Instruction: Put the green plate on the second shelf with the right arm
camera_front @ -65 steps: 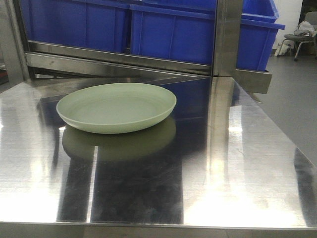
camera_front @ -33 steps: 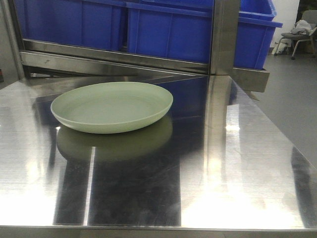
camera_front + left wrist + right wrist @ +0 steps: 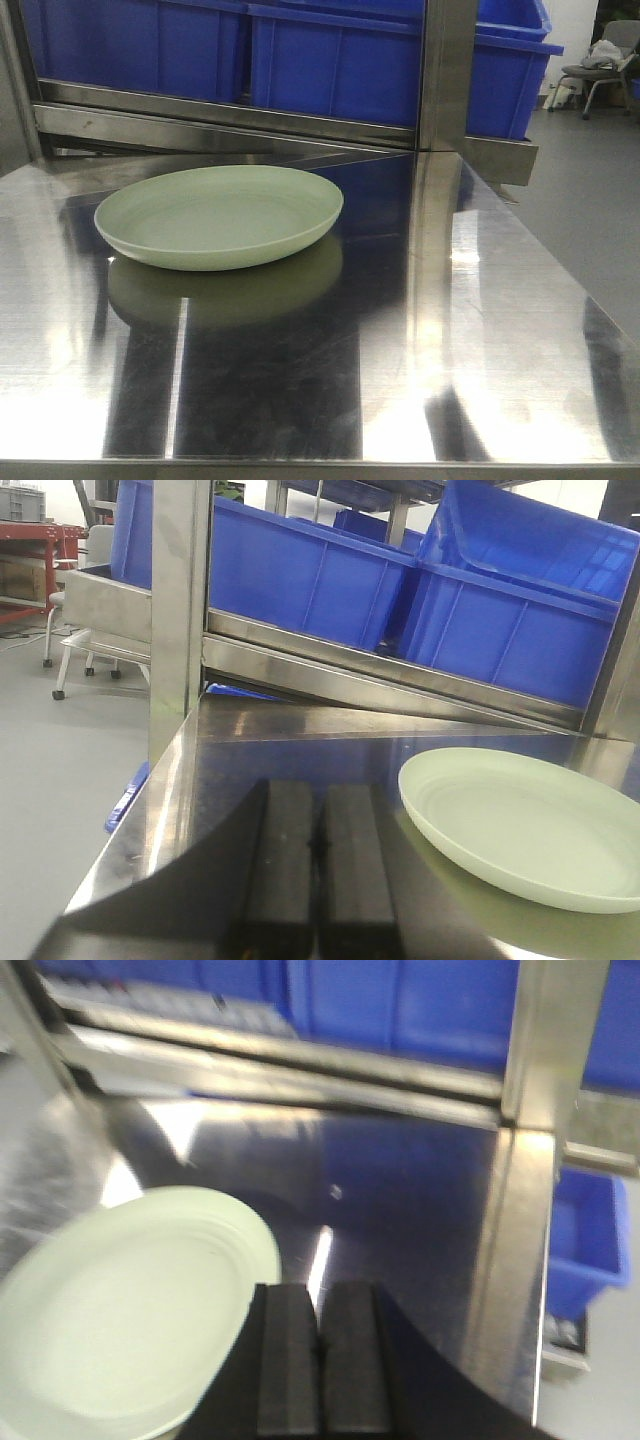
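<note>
Right gripper (image 3: pixel 320 1310) clamped shut, its two black pads pressed flat together with nothing between them. Right wrist view was blurred. Green plate (image 3: pixel 130 1300) lay just to the left of the pads in that view, its near rim running under the edge of the gripper body; contact could not be judged.

Left gripper (image 3: pixel 318 815) was likewise closed on nothing, pads meeting along one seam, low over the steel table (image 3: pixel 230 770). Plate (image 3: pixel 530 825) sat to its right, apart from the pads.

From the front, the plate (image 3: pixel 220 215) rested upright and flat on the left half of the tabletop (image 3: pixel 480 330), with its reflection showing in the polished steel beneath. No gripper appeared in the front view. Behind the plate ran a steel shelf rail (image 3: pixel 230 110), and on it stood blue bins (image 3: pixel 340 60) side by side. A steel upright post (image 3: pixel 445 70) rose at the table's back edge, right of the plate. A chair (image 3: pixel 600 65) stood on the grey floor far off to the right.
</note>
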Tool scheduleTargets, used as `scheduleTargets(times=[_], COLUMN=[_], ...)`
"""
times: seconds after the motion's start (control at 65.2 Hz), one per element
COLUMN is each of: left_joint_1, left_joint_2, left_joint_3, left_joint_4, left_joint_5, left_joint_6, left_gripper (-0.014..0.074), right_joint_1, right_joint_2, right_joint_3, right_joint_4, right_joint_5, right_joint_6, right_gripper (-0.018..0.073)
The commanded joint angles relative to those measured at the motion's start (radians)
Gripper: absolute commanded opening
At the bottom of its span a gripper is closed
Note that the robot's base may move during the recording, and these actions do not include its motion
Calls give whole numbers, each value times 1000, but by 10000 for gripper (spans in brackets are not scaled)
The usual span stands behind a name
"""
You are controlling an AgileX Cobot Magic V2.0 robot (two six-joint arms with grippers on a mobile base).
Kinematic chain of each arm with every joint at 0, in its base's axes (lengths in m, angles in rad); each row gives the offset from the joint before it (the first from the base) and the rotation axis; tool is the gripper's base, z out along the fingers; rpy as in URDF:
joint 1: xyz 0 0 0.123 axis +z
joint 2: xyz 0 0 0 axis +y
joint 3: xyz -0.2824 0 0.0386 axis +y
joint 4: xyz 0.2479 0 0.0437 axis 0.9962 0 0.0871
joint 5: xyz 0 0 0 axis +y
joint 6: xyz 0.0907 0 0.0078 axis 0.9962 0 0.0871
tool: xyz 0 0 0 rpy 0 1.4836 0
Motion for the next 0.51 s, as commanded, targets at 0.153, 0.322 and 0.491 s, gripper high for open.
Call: scheduleTargets(times=[0.153,0.322,0.491], left_joint_1=[-3,-3,-3], left_joint_2=[-16,-16,-16], left_joint_3=[41,41,41], left_joint_4=[-8,-8,-8], left_joint_5=[-89,-89,-89], left_joint_6=[-3,-3,-3], left_gripper=[130,130,130], right_joint_1=[27,47,64], right_joint_2=[249,424,530], right_joint_3=[-245,-371,-481], right_joint_4=[-27,-11,135], right_joint_5=[-1,80,209], right_joint_6=[-13,-13,-21], right_gripper=[332,329,332])
